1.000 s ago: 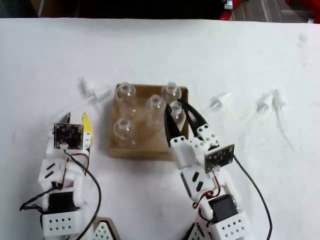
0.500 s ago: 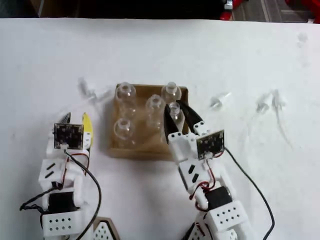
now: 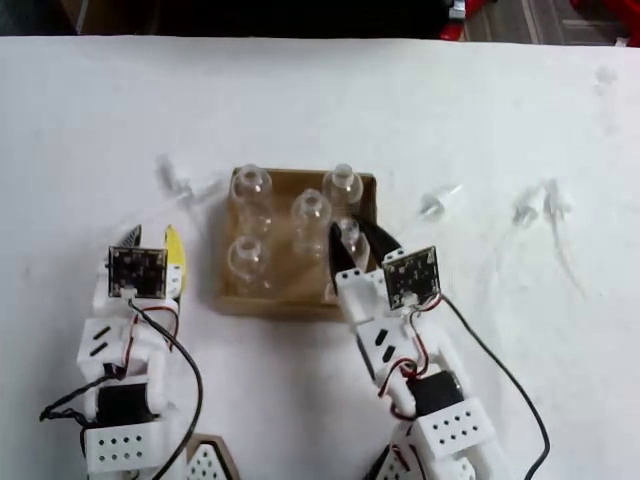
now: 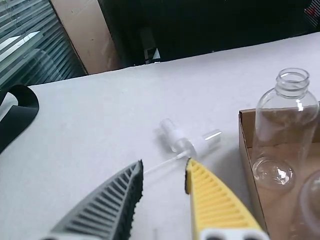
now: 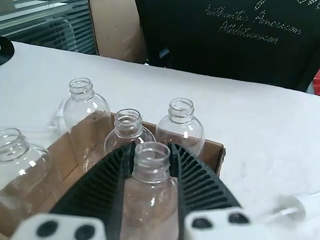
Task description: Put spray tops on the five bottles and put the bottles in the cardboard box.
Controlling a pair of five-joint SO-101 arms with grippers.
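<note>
- A clear bottle [image 3: 349,226] [image 5: 150,195] with an uncapped neck stands upright in the cardboard box [image 3: 280,302] [image 5: 214,149], in the corner nearest the right arm.
- The right gripper [image 3: 349,240] [image 5: 150,149] has its two black jaws pressed against either side of this bottle's neck, pinching it just below the threaded rim.
- Four other bottles share the box, all upright and open-topped: one at the far left corner [image 3: 250,186] [image 5: 82,107], one at the far right corner [image 3: 342,183] [image 5: 181,124], one in the middle [image 3: 310,210] [image 5: 128,131] and one near the left wall [image 3: 247,258] [image 5: 14,160].
- A spray top [image 3: 185,185] [image 4: 187,142] lies on its side on the white table [image 3: 400,100], just off the box's far left corner, its thin dip tube trailing towards the left arm.
- The left gripper [image 3: 150,238] [image 4: 163,167] sits beside the box's left wall, its grey and yellow jaws spread apart with nothing between them, the tips near that tube.
- More spray tops lie scattered on the table to the right of the box: one nearby [image 3: 438,203] and two further out [image 3: 525,211] [image 3: 555,200].
</note>
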